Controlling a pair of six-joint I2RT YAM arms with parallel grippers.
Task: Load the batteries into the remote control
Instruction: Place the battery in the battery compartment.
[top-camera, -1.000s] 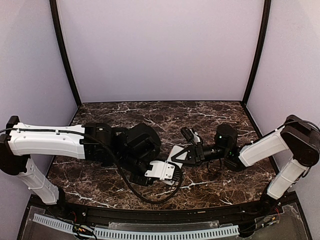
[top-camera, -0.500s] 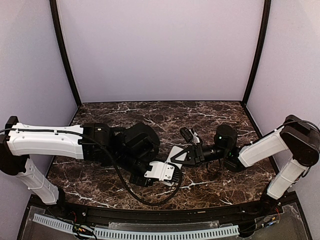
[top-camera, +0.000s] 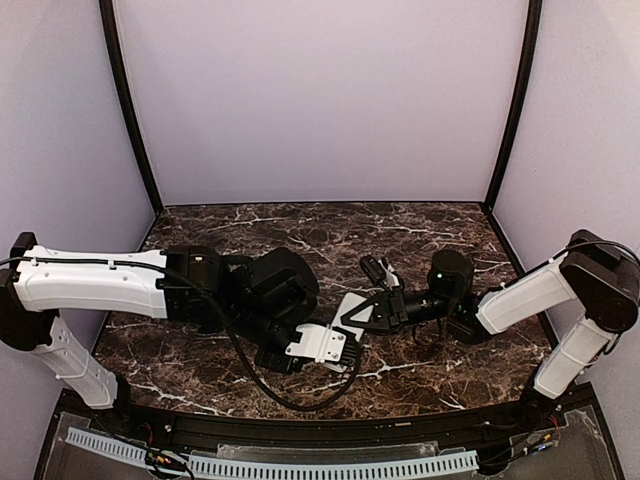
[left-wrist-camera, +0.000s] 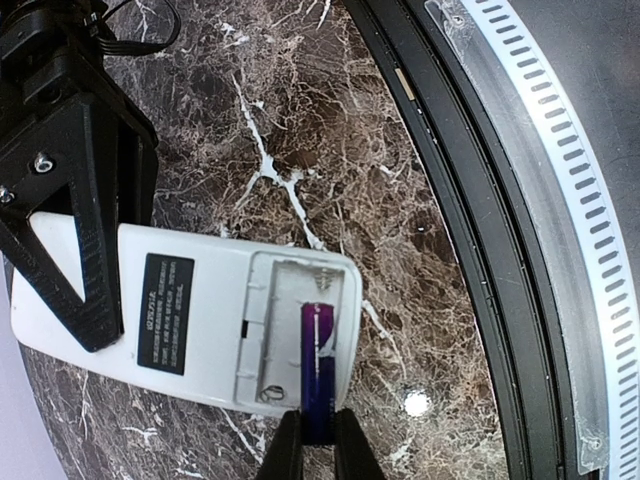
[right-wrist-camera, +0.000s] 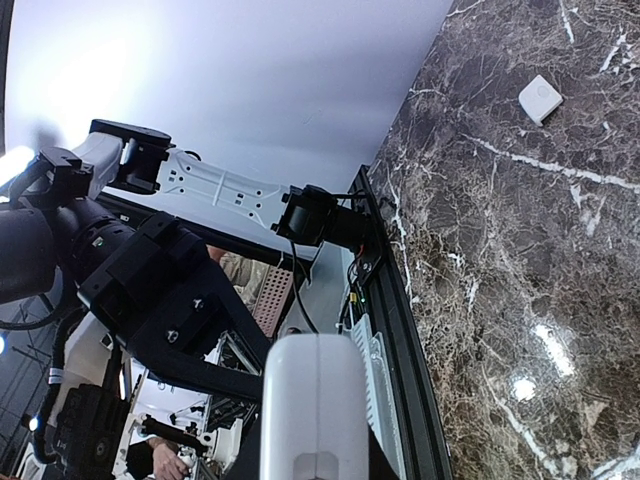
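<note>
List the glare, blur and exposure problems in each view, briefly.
Top external: even light, sharp, no harsh glare on the table. Left wrist: one lamp reflection on the table near the remote control; remote and purple battery crisp. Right wrist: remote, close to the lens, soft; two glare patches on the table; wall washed out.

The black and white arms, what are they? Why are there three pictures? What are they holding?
They are a robot's left arm and right arm. Each ends in a two-finger gripper. One picture looks down from above. The other two come from little cameras on the wrists. The right gripper holds a white remote with its back open. The left gripper pinches a purple battery over the open slot. A small white piece lies on the marble table.
</note>
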